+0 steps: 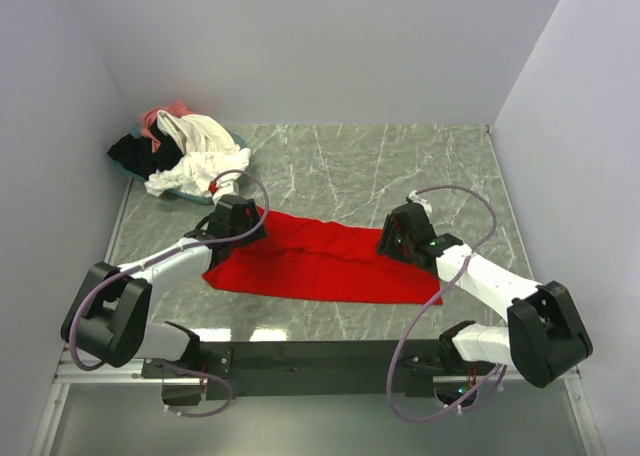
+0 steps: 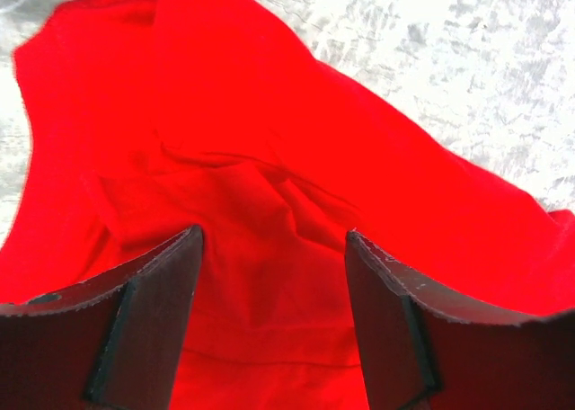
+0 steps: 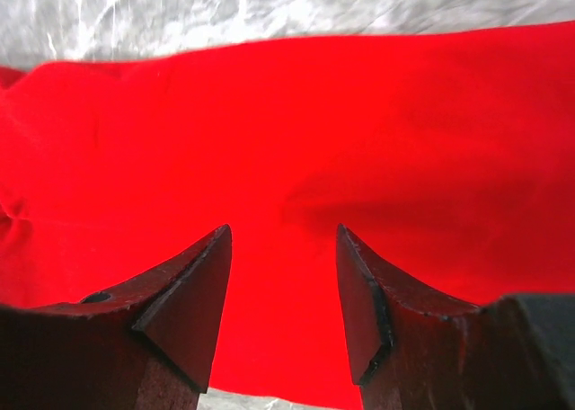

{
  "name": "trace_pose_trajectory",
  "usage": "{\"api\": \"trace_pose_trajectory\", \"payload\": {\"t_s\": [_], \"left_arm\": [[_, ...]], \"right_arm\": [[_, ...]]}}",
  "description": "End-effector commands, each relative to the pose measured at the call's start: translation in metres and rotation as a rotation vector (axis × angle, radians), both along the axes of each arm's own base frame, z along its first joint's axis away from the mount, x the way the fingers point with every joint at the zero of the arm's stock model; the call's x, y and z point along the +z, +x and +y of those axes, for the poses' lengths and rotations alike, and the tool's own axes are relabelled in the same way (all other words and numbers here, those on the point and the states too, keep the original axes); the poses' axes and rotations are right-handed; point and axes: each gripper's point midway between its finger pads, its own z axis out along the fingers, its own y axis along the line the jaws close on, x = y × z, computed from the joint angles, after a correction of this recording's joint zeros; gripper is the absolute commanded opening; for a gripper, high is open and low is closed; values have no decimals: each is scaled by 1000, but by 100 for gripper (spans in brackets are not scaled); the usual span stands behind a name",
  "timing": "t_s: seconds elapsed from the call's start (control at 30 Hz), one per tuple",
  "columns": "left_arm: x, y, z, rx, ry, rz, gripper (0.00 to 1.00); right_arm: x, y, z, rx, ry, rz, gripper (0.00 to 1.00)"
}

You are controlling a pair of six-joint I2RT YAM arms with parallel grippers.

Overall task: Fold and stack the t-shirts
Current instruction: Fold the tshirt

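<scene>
Right now you're at the fold on the red t-shirt (image 1: 330, 261), which lies spread across the middle of the table (image 1: 400, 166), lower centre of the top view. Your left gripper (image 2: 272, 239) stands over its rumpled left end, jaws apart, nothing pinched. Your right gripper (image 3: 283, 235) does likewise, jaws parted over the flatter right end. Next, I'd judge, each needs to drop and close on an edge. The other shirts (image 1: 190, 156) sit heaped at upper left.
</scene>
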Motion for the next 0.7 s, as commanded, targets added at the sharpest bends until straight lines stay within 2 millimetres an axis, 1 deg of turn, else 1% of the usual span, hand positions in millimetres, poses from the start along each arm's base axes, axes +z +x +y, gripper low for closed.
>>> {"api": "trace_pose_trajectory", "payload": {"t_s": [0.0,0.07,0.1,0.2,0.23,0.27,0.33,0.37,0.53,0.63,0.67], "left_arm": [[25,14,-20,-37,-19,-78,70],[30,13,-24,-37,-6,-97,69],[37,13,-28,-35,-1,-123,70],[44,8,-32,-28,1,-142,70],[49,8,-30,-17,2,-156,70],[49,7,-30,-17,4,-156,71],[46,9,-25,0,28,-155,71],[40,6,-22,-2,56,-127,71],[22,12,-23,-6,106,-76,70],[15,14,-29,-27,104,-58,66],[14,14,-31,-35,98,-55,61]], "right_arm": [[12,14,18,26,29,-62,57],[10,15,21,29,24,-53,57],[7,14,24,40,20,-45,57],[6,14,27,44,14,-42,57],[4,14,29,48,12,-38,57],[3,14,29,50,10,-35,57],[0,13,32,56,8,-26,57],[-1,13,32,57,8,-23,57],[-7,11,38,72,2,-4,57],[-9,10,40,78,-4,-1,56],[-10,10,40,76,-5,2,56]]}}
